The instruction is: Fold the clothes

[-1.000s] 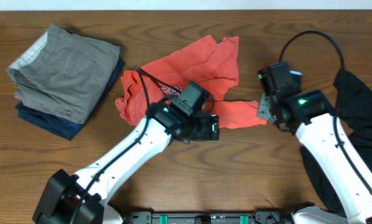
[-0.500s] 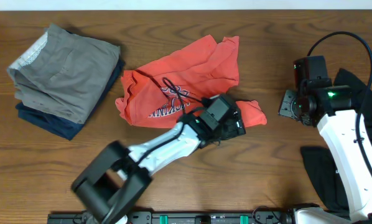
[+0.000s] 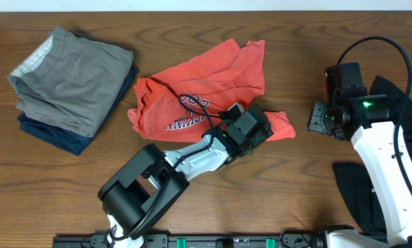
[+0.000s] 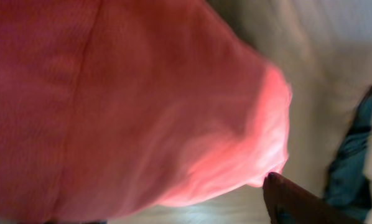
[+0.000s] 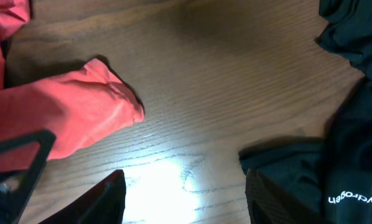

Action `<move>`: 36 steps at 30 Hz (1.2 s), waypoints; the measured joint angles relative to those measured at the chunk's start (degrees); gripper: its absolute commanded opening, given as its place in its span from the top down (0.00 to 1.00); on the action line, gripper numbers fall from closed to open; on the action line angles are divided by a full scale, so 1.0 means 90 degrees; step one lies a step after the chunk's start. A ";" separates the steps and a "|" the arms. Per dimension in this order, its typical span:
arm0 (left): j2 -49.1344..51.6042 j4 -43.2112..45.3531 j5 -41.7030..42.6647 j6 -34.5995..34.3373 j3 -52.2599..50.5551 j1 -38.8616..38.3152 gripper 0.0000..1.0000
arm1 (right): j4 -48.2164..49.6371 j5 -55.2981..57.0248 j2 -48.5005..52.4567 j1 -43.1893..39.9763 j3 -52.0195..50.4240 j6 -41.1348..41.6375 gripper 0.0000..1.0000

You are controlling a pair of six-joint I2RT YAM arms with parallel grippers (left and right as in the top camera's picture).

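Note:
The clothes are a crumpled coral-red T-shirt (image 3: pixel 206 86) with block lettering in mid-table and a black garment (image 3: pixel 392 131) at the right edge. My left gripper (image 3: pixel 258 131) sits low on the shirt's right sleeve (image 3: pixel 282 125). In the left wrist view red cloth (image 4: pixel 124 99) fills the left and middle of the frame and lies across the gap of the left gripper (image 4: pixel 173 204); one dark fingertip (image 4: pixel 292 196) shows at the cloth's edge, the jaws apart. My right gripper (image 3: pixel 322 118) hovers open over bare wood between sleeve (image 5: pixel 61 118) and black garment (image 5: pixel 348 124), nothing in the right gripper (image 5: pixel 186 199).
A folded grey garment (image 3: pixel 71 72) lies on a folded navy one (image 3: pixel 54 132) at the back left. The left arm's cable (image 3: pixel 192 103) trails over the shirt. Bare wood (image 3: pixel 309 55) separates the shirt from the black garment.
My left arm has swung right onto the shirt's sleeve and its jaws have narrowed. My right gripper has drawn back to the right, off the sleeve.

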 measured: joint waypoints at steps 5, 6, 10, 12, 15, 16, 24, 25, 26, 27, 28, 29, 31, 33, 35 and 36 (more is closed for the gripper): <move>0.0296 0.0284 -0.0172 -0.0168 0.0012 0.0019 0.94 | -0.0049 -0.0017 0.0000 0.0000 0.0000 -0.0010 0.40; 0.0321 0.0216 -0.0194 -0.0146 0.0012 0.0041 0.94 | -0.0053 -0.0019 0.0000 0.0000 0.0000 -0.0022 0.40; 0.0219 -0.0478 -0.0158 -0.0119 0.0085 0.0233 0.94 | -0.0007 -0.0022 0.0000 -0.0010 0.0000 -0.0029 0.39; 0.0036 -0.1202 -0.0104 0.0039 0.0131 0.0430 0.94 | 0.0070 -0.0049 0.0000 -0.0087 0.0000 -0.0102 0.39; -0.0359 -0.2720 0.0002 0.0493 0.0109 0.0860 0.94 | 0.0221 -0.0180 0.0000 -0.0313 0.0000 -0.0321 0.38; -0.0522 -0.3381 0.0027 0.0736 0.0078 0.1035 0.94 | 0.0267 -0.0289 0.0005 -0.0386 0.0000 -0.0457 0.38; -0.2540 -0.7135 -0.0391 0.2431 -0.0022 0.2212 0.94 | 0.0622 -0.1780 0.0512 -0.0527 0.0000 -0.1564 0.38; -0.2883 -0.7444 -0.0527 0.2591 -0.0022 0.2353 0.94 | 0.0673 -0.1999 0.0668 -0.0510 0.0000 -0.1673 0.38; -0.3157 -0.7677 -0.0631 0.2722 -0.0022 0.2475 0.94 | 0.0731 -0.2144 0.0787 -0.0493 0.0000 -0.1736 0.38; -0.3439 -0.7868 -0.0736 0.2832 -0.0022 0.2601 0.94 | 0.0816 -0.2293 0.0957 -0.0459 0.0000 -0.1785 0.39; -0.3728 -0.8034 -0.0826 0.2931 -0.0022 0.2725 0.94 | 0.0928 -0.2409 0.1129 -0.0415 0.0000 -0.1807 0.38; -0.3925 -0.8172 -0.0877 0.2999 -0.0022 0.2807 0.94 | 0.1090 -0.2499 0.1294 -0.0364 0.0000 -0.1809 0.39; -0.4420 -0.8456 -0.0954 0.3104 -0.0022 0.3009 0.94 | 0.1399 -0.2630 0.1564 -0.0294 0.0000 -0.1802 0.39; -0.4867 -0.8697 -0.1037 0.3186 -0.0022 0.3181 0.94 | 0.1783 -0.2696 0.1787 -0.0233 0.0000 -0.1792 0.39; -0.5328 -0.8901 -0.1166 0.3254 -0.0022 0.3376 0.94 | 0.2169 -0.2752 0.1999 -0.0155 0.0000 -0.1785 0.39; -0.5506 -0.8971 -0.1224 0.3286 -0.0022 0.3451 0.94 | 0.2351 -0.2778 0.2106 -0.0119 0.0000 -0.1783 0.39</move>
